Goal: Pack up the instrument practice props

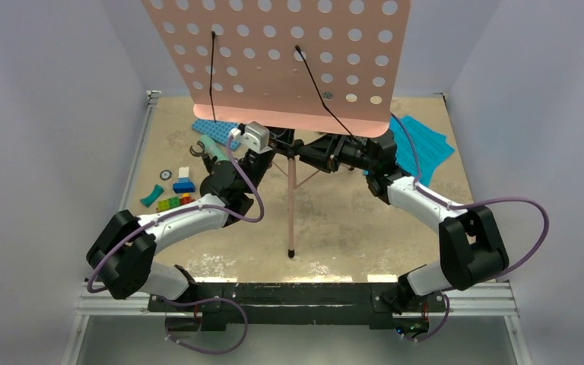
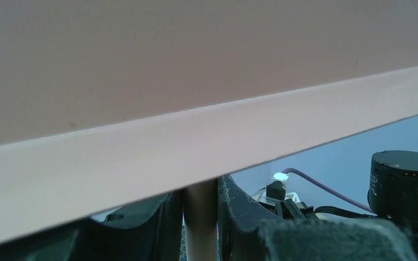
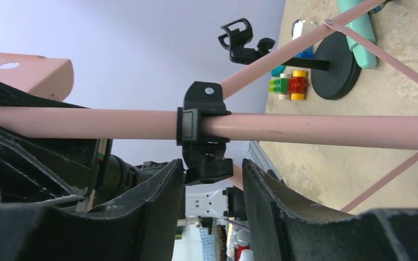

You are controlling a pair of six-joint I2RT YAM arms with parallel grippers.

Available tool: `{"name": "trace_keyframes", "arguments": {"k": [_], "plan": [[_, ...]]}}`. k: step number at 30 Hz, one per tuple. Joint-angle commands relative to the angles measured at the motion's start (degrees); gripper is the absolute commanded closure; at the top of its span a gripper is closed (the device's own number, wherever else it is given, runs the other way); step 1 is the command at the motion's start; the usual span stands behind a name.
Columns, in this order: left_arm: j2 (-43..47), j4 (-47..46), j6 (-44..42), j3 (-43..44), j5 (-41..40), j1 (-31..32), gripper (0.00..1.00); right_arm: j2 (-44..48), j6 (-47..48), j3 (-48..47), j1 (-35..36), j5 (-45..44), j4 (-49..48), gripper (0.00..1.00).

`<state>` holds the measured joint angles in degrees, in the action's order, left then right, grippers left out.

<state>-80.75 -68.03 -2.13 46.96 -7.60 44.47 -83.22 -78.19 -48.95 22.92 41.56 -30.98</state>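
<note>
Now left jaws tight on pink stand pole [image 2: 200, 228], right jaws narrowly apart around black clamp [image 3: 202, 130].

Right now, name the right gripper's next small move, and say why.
Probably close the right gripper on the black clamp: its jaws stand open either side of it, and the left gripper pinches the pink pole under the board.
</note>
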Motion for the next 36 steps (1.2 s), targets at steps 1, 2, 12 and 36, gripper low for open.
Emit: {"name": "trace_keyframes", "arguments": {"k": [1, 2, 12, 36], "plan": [[-1.16, 1.81, -1.06, -1.68, 5.4, 0.64, 1.0, 0.07, -2.8, -3.26, -0.71, 1.26, -5.1, 0.52], [-1.18, 1.77, -0.96, -1.84, 5.21, 0.63, 1.0, -0.3, -3.58, -3.19, -0.82, 1.34, -5.95, 0.52], [-0.9, 1.86, -1.74, -2.6, 5.27, 0.65, 1.0, -1.88, -4.5, -5.63, -0.94, 4.9, -6.77, 0.69], [-4.36, 7.87, 4.42, 1.42, 7.06, 0.67, 1.0, 14.64, 61.74, 0.09, 6.07, -20.71, 13.11, 1.0]]}}
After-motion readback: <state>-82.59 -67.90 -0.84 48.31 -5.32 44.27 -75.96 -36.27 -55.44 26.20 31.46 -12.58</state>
